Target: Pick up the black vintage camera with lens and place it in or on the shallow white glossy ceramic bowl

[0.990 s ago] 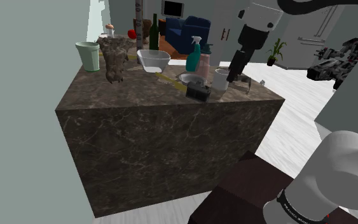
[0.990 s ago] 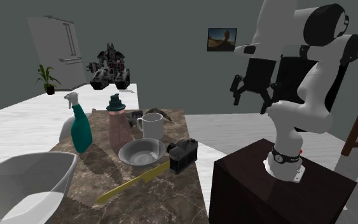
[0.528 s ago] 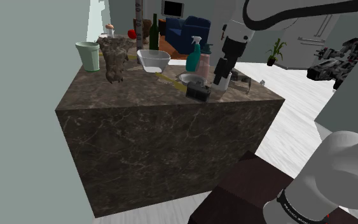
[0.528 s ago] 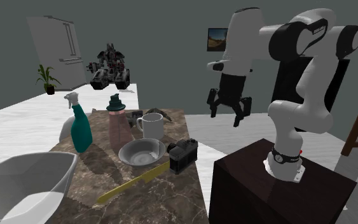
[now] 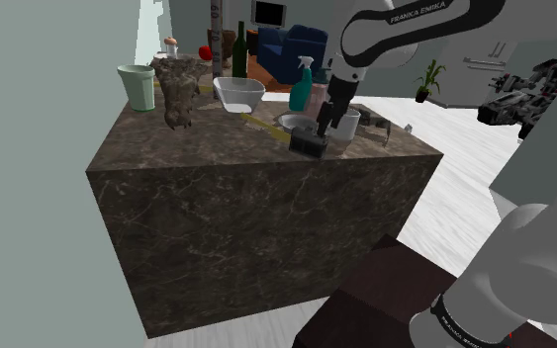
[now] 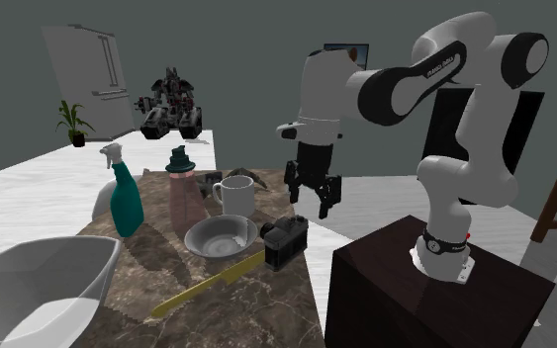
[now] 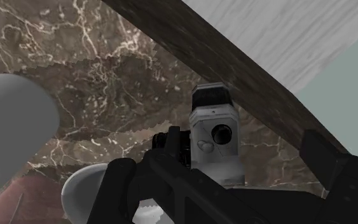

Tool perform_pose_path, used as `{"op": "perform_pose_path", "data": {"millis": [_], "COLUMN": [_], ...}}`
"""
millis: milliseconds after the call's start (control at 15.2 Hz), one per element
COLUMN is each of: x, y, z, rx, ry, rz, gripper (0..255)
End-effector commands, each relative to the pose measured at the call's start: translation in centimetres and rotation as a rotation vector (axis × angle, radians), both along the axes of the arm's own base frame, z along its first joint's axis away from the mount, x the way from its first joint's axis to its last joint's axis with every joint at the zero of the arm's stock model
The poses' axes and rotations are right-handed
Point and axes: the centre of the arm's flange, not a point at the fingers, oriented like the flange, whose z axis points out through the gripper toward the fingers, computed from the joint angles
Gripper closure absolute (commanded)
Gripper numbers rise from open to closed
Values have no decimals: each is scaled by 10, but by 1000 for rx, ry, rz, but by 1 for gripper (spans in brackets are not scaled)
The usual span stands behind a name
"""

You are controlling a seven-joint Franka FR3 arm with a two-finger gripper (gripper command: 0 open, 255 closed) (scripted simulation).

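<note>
The only writing I can read is "FRANKA EMIKA" on the arm's white forearm (image 5: 419, 12) in the shoulder view; the print on the ring at the arm's base is too small for me to make out. My gripper (image 6: 313, 203) hangs released, its black fingers (image 6: 299, 192) standing apart with nothing between them. The camera (image 6: 285, 240) sits upright on the dark marbled counter (image 6: 256, 297) directly beneath the hand, with clear air between it and the fingertips. In the wrist view the camera (image 7: 214, 130) shows a pale grey top with a black round knob, and it lies in the gap between my two fingers, closer to the one that crosses low in front of it. The shallow bowl (image 6: 221, 237) rests just beside the camera, on the side away from the counter's edge; I cannot tell whether they touch. A white mug (image 6: 234, 196) stands beyond the bowl, level with my fingertips and a little apart from them. On the camera's other side the counter's edge (image 7: 247, 108) runs close by, with pale floor past it. A yellow knife (image 6: 207, 285) lies near the bowl, while a teal spray bottle (image 6: 125, 198) and a pink bottle (image 6: 181, 193) stand farther from the hand, behind the bowl.
</note>
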Motion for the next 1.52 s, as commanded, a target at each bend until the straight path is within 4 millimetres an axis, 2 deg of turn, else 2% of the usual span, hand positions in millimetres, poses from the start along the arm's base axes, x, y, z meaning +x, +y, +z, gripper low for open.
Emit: {"op": "perform_pose_path", "data": {"millis": [0,528,1056,1122,1452], "x": [20,23,23,23,23], "y": [-13,-13,-13,-13,-13], "z": [-13,-52,-52,-52,-52], "rx": [5,5,5,5,5], "ry": [6,6,6,6,6], "rz": [-3,-3,-3,-3,-3], "gripper": [0,0,0,255,255]}}
